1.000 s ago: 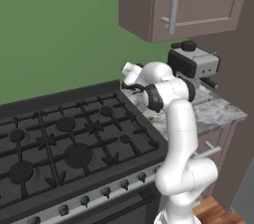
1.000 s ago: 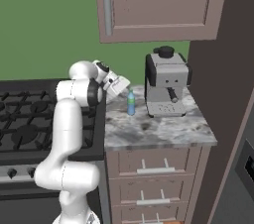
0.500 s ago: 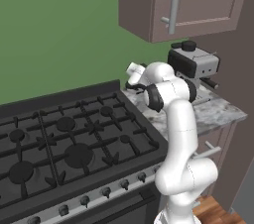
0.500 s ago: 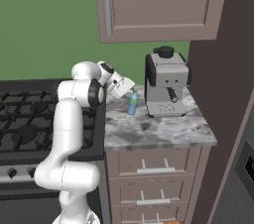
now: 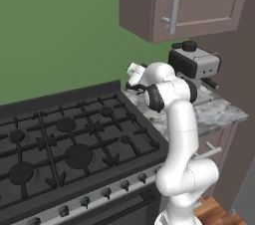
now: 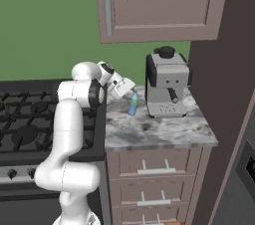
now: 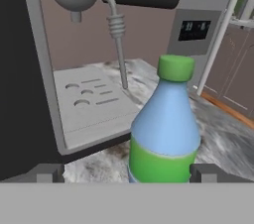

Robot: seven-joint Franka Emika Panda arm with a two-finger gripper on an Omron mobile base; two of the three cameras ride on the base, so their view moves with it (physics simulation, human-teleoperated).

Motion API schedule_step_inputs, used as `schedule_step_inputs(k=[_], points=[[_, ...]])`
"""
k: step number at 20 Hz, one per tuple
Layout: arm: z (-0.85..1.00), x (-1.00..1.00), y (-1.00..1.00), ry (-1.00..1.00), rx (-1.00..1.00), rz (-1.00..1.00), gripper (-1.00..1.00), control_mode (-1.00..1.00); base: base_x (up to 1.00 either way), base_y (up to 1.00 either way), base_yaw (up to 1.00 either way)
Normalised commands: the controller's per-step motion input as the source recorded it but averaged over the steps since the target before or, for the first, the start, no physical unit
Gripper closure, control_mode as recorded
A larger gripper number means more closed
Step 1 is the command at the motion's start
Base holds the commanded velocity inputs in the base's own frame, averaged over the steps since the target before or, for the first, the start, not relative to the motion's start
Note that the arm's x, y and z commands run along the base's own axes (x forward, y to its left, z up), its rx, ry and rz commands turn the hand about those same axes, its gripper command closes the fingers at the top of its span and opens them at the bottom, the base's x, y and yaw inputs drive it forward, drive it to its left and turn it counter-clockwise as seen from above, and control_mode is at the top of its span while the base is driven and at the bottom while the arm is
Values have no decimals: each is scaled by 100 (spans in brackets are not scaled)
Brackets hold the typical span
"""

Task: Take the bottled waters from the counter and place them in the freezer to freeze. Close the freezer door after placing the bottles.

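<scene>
1. Hand view: the gripper (image 7: 124, 173) is reaching level toward the green-capped bottle (image 7: 165, 129), its two fingertips (image 7: 47, 173) spread wide to either side of the bottle's lower body and pushing against it. My guess is that the jaws are lining up low on the bottle to get a steady hold.
2. The bottle is leaning to the right on the counter (image 6: 159, 129), just in front and to the left of the coffee machine (image 6: 167, 82) as the right base view shows it (image 6: 133, 103).
3. The coffee machine's steam wand (image 7: 117, 34) is hanging over its drip tray (image 7: 89, 104), close behind the bottle, so a careless approach might be clipping it.
4. The drip tray is holding nothing; the wall cabinet (image 6: 159, 2) above the coffee machine is shut, so I cannot tell what is inside it.
</scene>
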Motion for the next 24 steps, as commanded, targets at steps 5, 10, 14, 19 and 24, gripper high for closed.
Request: schedule_step_inputs(k=[5,10,14,19,24], points=[[-4,-13,0,0,0,0,-100,-100,0,0,0],[0,-21,0,0,0,0,-100,-100,0,0,0],[0,-17,0,0,0,-1,-100,-100,0,0,0],[0,-8,-5,0,0,-4,-100,-100,0,0,0],[0,0,-1,0,0,-1,-100,-100,0,0,0]])
